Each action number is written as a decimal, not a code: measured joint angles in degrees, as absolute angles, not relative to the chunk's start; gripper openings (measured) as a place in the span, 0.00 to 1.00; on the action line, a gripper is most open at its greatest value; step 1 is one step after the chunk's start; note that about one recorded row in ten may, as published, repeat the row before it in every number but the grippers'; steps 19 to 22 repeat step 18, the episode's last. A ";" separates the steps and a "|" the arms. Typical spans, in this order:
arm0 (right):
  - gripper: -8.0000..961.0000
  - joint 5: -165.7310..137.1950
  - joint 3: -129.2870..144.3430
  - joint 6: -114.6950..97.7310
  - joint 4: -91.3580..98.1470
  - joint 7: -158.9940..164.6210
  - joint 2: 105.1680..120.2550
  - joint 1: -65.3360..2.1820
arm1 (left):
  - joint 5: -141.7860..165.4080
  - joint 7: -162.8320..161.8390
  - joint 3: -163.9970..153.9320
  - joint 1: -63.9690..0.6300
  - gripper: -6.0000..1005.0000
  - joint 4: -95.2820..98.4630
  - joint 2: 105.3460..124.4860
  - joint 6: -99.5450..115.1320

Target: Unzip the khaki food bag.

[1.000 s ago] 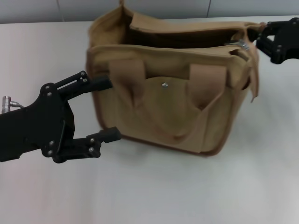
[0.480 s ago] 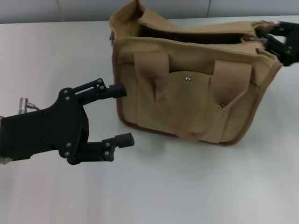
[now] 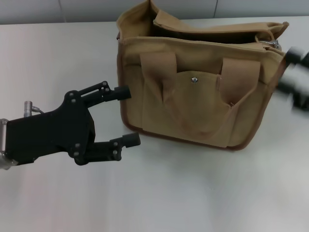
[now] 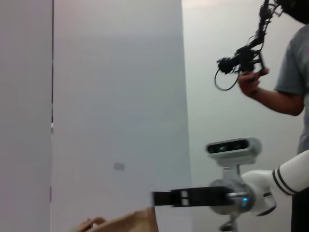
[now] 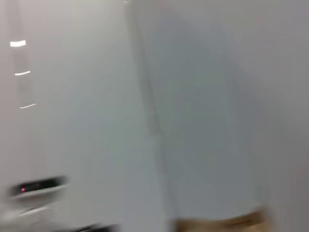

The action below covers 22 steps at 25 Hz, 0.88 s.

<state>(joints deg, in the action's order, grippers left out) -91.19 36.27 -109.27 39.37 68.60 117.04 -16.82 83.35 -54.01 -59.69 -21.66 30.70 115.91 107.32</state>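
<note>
Standing unzipped – 1 khaki food bag | left tool spread beside it | right tool blurred – cannot tell

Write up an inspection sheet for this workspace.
Surface: pale table, bare where visible.
Job's things: khaki food bag upright, top gaping open; silver zipper pull at its right end.
Clutter: nothing seen.
Grippers: left tool open, beside the bag's left side, not touching. Right tool blurred, off the bag's right end.
Cables: a black one looping from the device a person holds.
Surroundings: person holding a device, seen from the left wrist.
</note>
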 joint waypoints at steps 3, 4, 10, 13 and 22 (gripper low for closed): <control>0.59 -97.76 38.48 -113.74 39.37 67.62 117.29 -17.57 | 85.21 -53.96 -59.70 -21.89 0.84 30.60 116.11 106.59; 0.61 -100.34 39.35 -114.41 39.44 67.63 117.43 -18.14 | 85.79 -54.00 -59.71 -22.02 0.84 30.59 116.17 106.53; 0.83 -109.82 40.91 -113.57 39.37 68.17 118.90 -21.53 | 87.53 -54.13 -59.68 -22.38 0.84 30.58 116.34 105.93; 0.83 -109.87 40.97 -113.31 39.39 68.21 118.94 -21.67 | 87.53 -54.13 -59.68 -22.38 0.84 30.58 116.34 105.93; 0.83 -109.41 40.56 -112.98 39.26 67.74 119.03 -21.73 | 87.64 -53.63 -59.19 -21.95 0.84 30.54 116.40 105.40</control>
